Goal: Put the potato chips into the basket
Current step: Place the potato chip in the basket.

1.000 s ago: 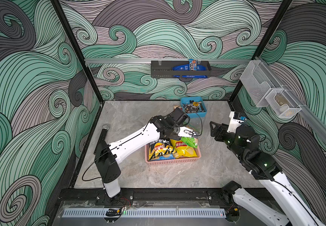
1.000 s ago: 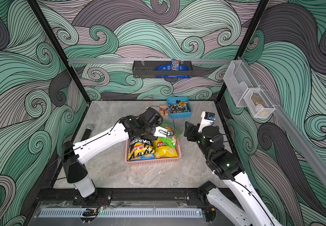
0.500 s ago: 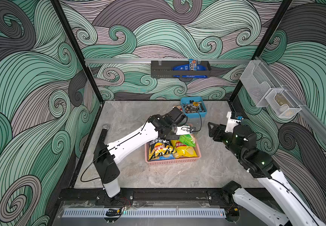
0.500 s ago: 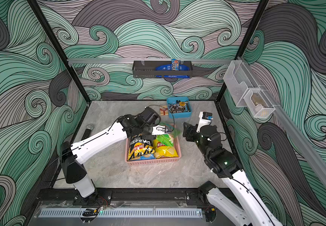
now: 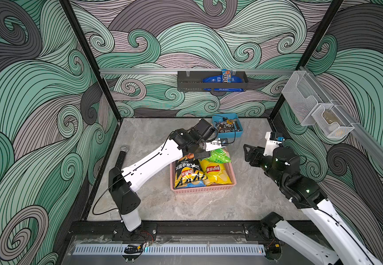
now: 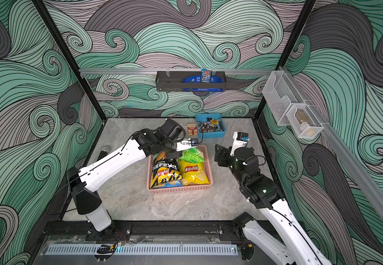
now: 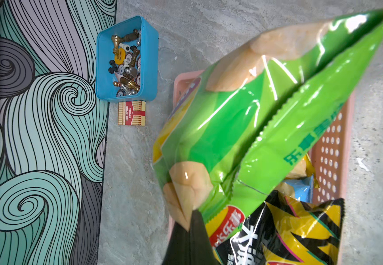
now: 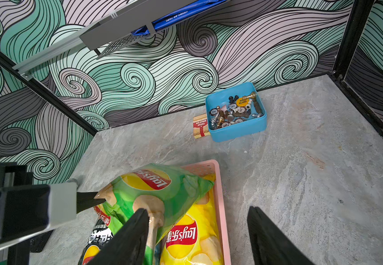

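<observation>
One green bag (image 8: 163, 190) pinched in left gripper (image 8: 94, 201) above basket (image 8: 219, 197) | right gripper (image 8: 197, 208) spread open, holding nothing

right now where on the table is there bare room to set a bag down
Bare table in front of the pink basket, and a strip between it and the right gripper. Crowded behind: the left gripper holds the green bag near the blue tub.

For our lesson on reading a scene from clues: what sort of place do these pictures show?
Probably a robot test cell: the left arm and right arm are mounted on a front rail, inside swirl-printed wall panels on black frame posts.
</observation>
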Motion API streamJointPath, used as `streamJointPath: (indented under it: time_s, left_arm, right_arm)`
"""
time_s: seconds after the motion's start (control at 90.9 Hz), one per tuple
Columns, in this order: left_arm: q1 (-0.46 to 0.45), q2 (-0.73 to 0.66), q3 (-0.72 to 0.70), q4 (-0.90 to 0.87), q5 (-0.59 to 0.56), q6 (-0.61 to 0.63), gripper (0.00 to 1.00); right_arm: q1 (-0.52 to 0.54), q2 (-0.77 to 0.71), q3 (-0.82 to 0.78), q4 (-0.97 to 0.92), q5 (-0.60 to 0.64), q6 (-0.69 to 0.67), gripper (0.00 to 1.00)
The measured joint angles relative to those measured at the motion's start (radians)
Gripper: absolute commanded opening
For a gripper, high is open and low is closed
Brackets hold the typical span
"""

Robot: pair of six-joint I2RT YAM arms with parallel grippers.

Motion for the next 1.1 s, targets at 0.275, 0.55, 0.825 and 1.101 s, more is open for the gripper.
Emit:
streamJointPath:
  time_s: [0.275,0.55,0.825,1.101]
  left_arm:
    - [0.0,0.002,0.008,-0.031,0.13,-0.076,0.0]
    - [0.0,0.022,0.005,-0.025,0.247,-0.164,0.0]
    - [0.0,0.017,-0.103,0.07,0.141,-0.257,0.0]
    - [0.0,0.003,-0.142,0.115,0.028,-0.304,0.0]
  right_arm:
    - [0.0,-0.001,-0.01,0.002,-0.003,0.007,0.71]
    - [0.0,-0.002,-0.01,0.002,-0.004,0.008,0.71]
    - [0.0,-0.002,-0.017,0.003,-0.003,0.008,0.71]
    - [0.0,-0.002,-0.017,0.003,-0.003,0.008,0.71]
